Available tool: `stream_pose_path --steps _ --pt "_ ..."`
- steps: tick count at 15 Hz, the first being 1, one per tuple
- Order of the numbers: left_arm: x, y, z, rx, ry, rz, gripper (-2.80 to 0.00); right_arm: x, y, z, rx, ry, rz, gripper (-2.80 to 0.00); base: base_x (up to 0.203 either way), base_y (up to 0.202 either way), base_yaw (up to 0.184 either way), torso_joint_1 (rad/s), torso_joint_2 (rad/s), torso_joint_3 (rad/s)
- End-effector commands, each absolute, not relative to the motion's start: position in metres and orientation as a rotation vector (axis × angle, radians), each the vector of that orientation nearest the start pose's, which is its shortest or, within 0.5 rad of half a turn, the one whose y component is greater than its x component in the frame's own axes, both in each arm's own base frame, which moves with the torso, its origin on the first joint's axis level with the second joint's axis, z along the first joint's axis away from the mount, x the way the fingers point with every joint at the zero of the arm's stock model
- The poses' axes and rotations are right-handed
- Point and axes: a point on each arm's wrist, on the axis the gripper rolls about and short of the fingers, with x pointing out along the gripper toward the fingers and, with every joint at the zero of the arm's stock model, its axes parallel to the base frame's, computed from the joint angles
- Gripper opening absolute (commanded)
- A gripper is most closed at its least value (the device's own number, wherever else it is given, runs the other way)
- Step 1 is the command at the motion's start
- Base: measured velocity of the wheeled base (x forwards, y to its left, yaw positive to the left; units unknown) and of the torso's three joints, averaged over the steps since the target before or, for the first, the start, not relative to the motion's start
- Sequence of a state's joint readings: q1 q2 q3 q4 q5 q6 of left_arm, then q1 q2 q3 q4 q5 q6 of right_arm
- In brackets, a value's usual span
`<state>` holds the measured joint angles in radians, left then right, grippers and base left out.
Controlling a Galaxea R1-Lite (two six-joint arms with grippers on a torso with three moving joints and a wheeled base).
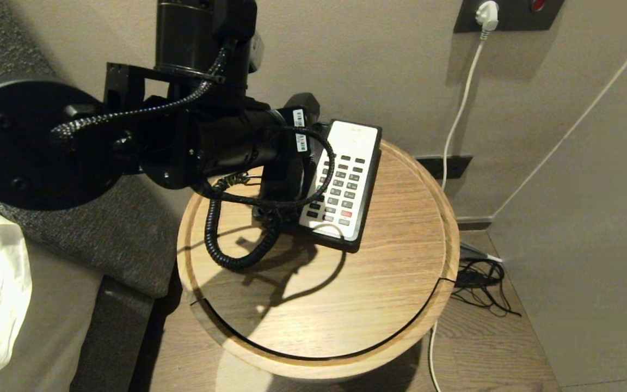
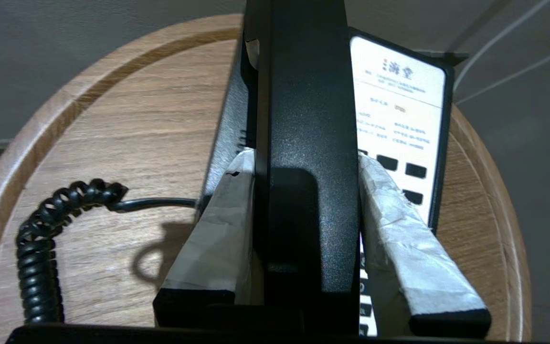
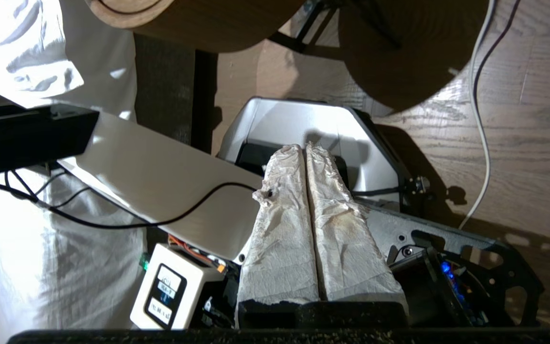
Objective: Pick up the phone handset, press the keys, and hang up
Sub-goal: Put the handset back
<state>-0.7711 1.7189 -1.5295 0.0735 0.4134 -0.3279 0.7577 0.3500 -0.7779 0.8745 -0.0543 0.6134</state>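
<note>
The phone handset (image 2: 306,143) is gripped between the left claw (image 2: 303,210) pads, its long axis running straight ahead above the phone base (image 2: 399,124).

Left arm (image 1: 199,136): matte black, thick round joints, small screws, across the head view's upper left.
Cable (image 1: 145,111): braided black sleeve; white barcode stickers beside it.
Fingers (image 2: 217,229): black, wrapped in grey-white tape.
Right gripper (image 3: 307,217): crinkled white wrapping.
Base (image 3: 160,191): white panels, thin black wires.

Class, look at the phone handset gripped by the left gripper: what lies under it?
Under the phone handset, held by the left gripper, lies the phone base on the round wooden table. The base's white keypad panel shows beside it; the cradle directly beneath is hidden.
</note>
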Motion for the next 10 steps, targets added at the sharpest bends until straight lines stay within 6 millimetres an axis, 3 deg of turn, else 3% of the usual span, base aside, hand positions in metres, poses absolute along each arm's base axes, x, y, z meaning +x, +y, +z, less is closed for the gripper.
stream_pose_path --steps 1,10 --pt "0.239 -0.222 0.308 -0.168 0.287 -0.322 -2.8 -0.044 -0.043 0.197 0.397 0.626 0.539 -2.8 0.0 0.0 0.0 0.0 0.0 0.0" --pt "0.243 -0.23 0.289 -0.105 0.344 -0.377 -2.8 -0.044 -0.043 0.193 0.394 0.64 0.545 -2.8 0.0 0.0 0.0 0.0 0.0 0.0"
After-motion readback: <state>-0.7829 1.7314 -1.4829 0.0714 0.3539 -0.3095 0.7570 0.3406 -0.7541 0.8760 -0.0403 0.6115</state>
